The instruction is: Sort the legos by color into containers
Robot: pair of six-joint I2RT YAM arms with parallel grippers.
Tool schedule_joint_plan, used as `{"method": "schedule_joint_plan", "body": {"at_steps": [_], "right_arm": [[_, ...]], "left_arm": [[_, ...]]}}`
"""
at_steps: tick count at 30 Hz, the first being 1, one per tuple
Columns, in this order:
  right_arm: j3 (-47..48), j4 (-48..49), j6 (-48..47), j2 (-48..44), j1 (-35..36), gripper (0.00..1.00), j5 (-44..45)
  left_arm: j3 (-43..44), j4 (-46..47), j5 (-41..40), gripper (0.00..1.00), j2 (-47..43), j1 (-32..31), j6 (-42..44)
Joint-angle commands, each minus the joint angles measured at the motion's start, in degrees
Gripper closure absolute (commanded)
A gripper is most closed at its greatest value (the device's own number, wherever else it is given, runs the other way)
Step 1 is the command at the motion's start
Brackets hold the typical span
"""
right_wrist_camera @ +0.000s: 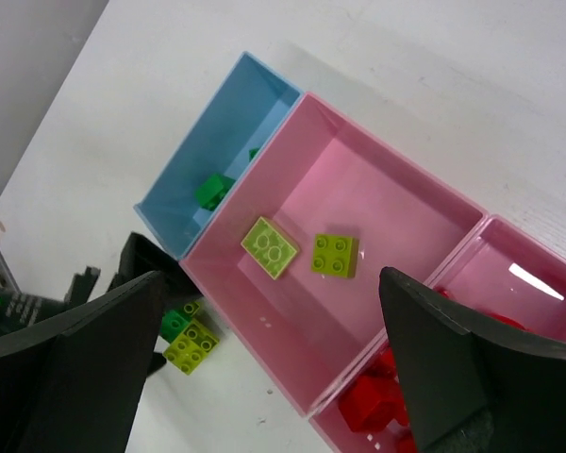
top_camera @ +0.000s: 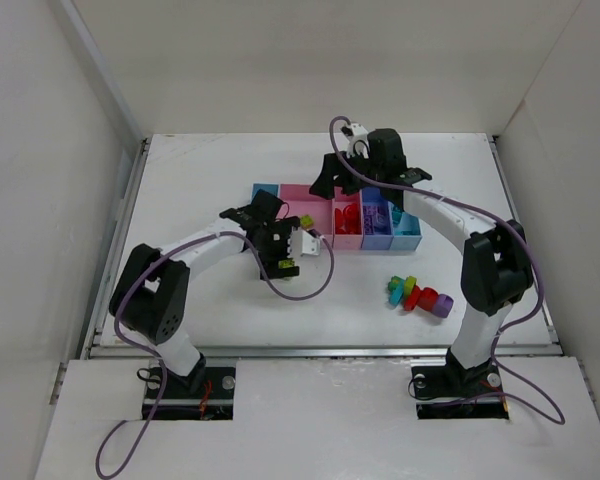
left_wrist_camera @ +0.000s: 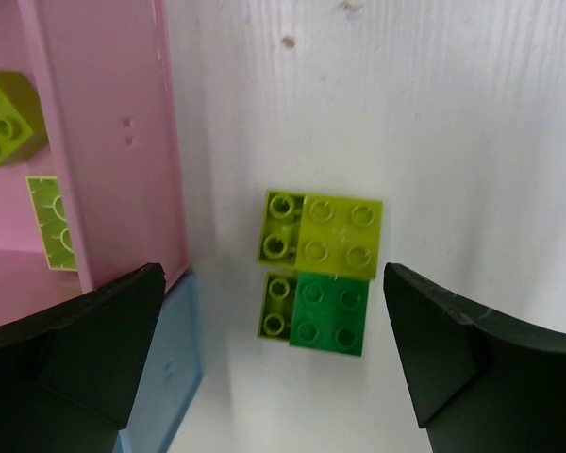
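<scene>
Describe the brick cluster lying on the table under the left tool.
The cluster is glossy plastic: a yellow-green square brick and a green one side by side, studs up, with lower yellow-green studs showing along one edge. It lies flat on the white table just outside the pink tray, not touching its wall. The open left tool straddles it without contact.

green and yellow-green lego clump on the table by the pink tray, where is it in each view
top external: hidden under the left gripper
left wrist: lego clump at centre, between the open jaws
right wrist: lego clump lower left, outside the tray
shared landmark: wide pink tray
</scene>
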Motion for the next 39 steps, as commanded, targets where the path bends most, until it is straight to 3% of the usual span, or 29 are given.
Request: {"method": "schedule_joint_plan", "body": {"at_steps": [1,6,11,15,19,23,27,31,33,39], "right_arm": [[0.48,0.01,-1.39,-2.2,0.03,0.01,0.46],[0.48,0.01,-1.92,-2.2,0.03,0.01,0.46],[0.48,-0.59,-1.92,-2.2,0.03,0.01,0.98],[0.48,-0.6,-2.44,-2.73,-0.5,0.01,1.51],[0.48,-1.13,-2.44,-2.73,-0.5,0.01,1.51],[0.48,-1.13,-2.44,-2.73,-0.5,0.01,1.51],[0.48,-1.66,-2.97,-2.73,-1.02,0.01,1.51],[0.48,-2.18,-3.5,-2.73,-1.02,0.01,2.03],[0.48,-2.71,-4.02,-3.25,-1.02,0.01,2.04],[1.88,-9.98,-8.24,-5.27,-1.55,0.01,5.54]], "left_arm": [[-1.07,-5.49,-0.54,0.0,-3.63,3.07,2.68],[-5.55,-1.2,0.69,0.0,-4.88,3.78,5.5],[-4.5,-1.8,1.65,0.0,-3.12,3.78,8.31],[-4.5,-3.13,3.24,0.07,-3.12,3.78,9.72],[-4.5,-3.13,4.29,0.34,-1.37,3.78,8.06],[-3.45,-3.13,4.29,0.44,1.09,3.78,7.53],[-2.92,-3.13,4.29,0.49,1.71,3.78,7.53],[-2.92,-3.65,4.29,0.74,1.71,3.78,7.53],[-2.92,-3.65,4.29,0.98,1.71,3.78,6.92],[1.47,-6.38,4.29,1.0,-0.57,3.78,0.36]]}}
